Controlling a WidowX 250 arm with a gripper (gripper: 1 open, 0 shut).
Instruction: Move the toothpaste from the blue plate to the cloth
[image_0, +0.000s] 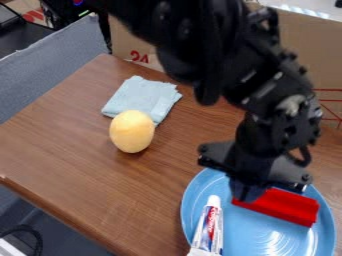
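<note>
Resting on blue plate (251, 237), toothpaste (207, 228): printing too small to read.
</note>
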